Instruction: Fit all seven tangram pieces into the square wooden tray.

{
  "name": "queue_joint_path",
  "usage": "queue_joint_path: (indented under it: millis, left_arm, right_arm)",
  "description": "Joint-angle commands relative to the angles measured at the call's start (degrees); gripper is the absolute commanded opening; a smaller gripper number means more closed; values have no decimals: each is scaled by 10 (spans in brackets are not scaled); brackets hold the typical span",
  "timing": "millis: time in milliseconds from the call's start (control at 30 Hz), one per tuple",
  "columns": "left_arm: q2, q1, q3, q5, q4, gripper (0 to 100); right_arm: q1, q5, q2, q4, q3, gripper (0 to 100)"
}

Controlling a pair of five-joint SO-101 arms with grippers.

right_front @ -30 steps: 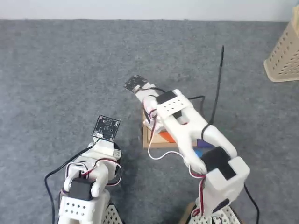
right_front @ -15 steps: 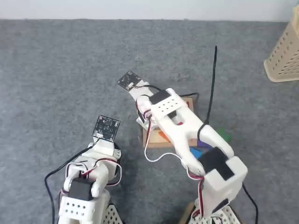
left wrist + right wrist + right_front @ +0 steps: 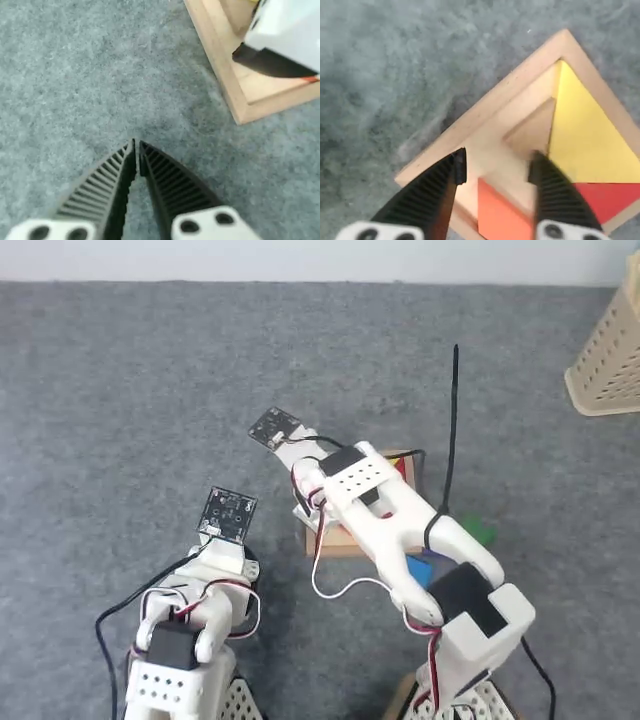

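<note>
From where I stand, the white right arm lies stretched across the square wooden tray. The tray sits on the grey carpet near the middle of the table, a little ahead of the two bases. The right gripper hangs over one corner of the tray, its black fingers spread well apart and gripping nothing, with bare tray floor showing between them.

Inside the tray, a flat yellow triangle lies tucked against the rim, and a flat red piece touches its edge. A flat orange piece lies close under the fingertips, with bare wood between it and the yellow triangle. Whether the orange piece meets the red piece I cannot tell, since a finger covers that spot.

Three pieces are outside the tray on the carpet, on the right arm's side. A small green piece lies apart from the tray, and a blue and a purple piece lie just beside it, partly covered by the arm.

The white left arm is folded back over its own base. The left gripper points down at the carpet with its ribbed black fingers closed tip to tip, holding nothing. A corner of the tray lies near it but apart from it.

A thin black cable rises behind the tray, and a beige perforated basket stands at the far right edge
</note>
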Motion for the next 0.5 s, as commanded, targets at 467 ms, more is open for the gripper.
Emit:
queue_joint_path:
  millis: [467]
  left_arm:
    - [-11, -2, -10, 4, 4, 12]
  right_arm:
    - [-2, 42, 11, -9, -33, 238]
